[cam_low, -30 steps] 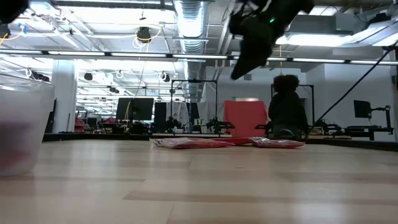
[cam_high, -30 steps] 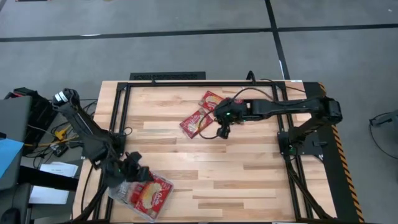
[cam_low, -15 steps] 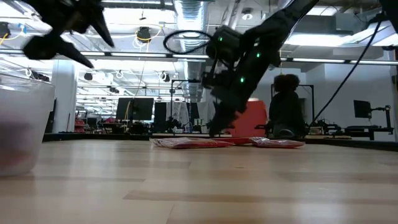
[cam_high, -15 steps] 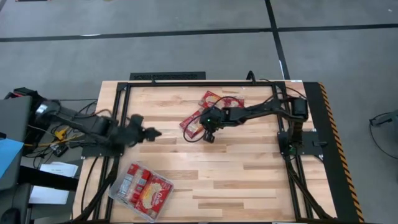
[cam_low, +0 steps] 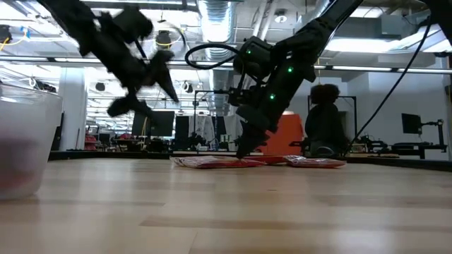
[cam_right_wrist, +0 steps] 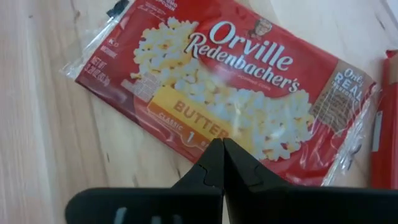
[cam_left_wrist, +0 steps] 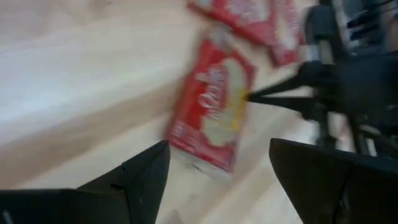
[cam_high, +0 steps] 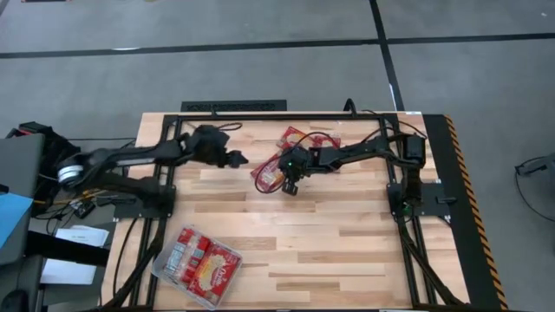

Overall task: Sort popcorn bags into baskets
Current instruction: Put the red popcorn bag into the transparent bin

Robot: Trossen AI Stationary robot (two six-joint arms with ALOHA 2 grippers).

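Note:
One red popcorn bag (cam_high: pixel 269 172) lies flat on the wood near the table's middle, and two more (cam_high: pixel 296 138) (cam_high: pixel 326 143) lie just beyond it toward the far edge. The clear tray (cam_high: pixel 165 262) at the near-left corner holds several bags. My right gripper (cam_high: pixel 290 178) is shut and points down at the near bag (cam_right_wrist: pixel 236 93). My left gripper (cam_high: pixel 237 159) is open and hangs in the air left of that bag (cam_left_wrist: pixel 214 106), touching nothing. My right gripper has its shut fingertips (cam_right_wrist: pixel 222 147) on the printed face of the bag, near the yellow label at its long edge (cam_right_wrist: pixel 186 118). It comes slanting down from the table's right side. The bag lies flat on the wood. Whether any wrapper film is pinched, I cannot tell.
Bare wood lies between the middle bags and the tray (cam_low: pixel 28 141). A black frame (cam_high: pixel 234 107) runs along the far and side edges of the table. A cable loop hangs off the right arm (cam_low: pixel 212 49). A person (cam_low: pixel 326 120) sits in the room behind.
My left gripper has moved away from the tray at the near-left corner and swung toward the far edge and right, ending beside the middle bag. My right gripper has moved left and dropped from high above onto that bag.

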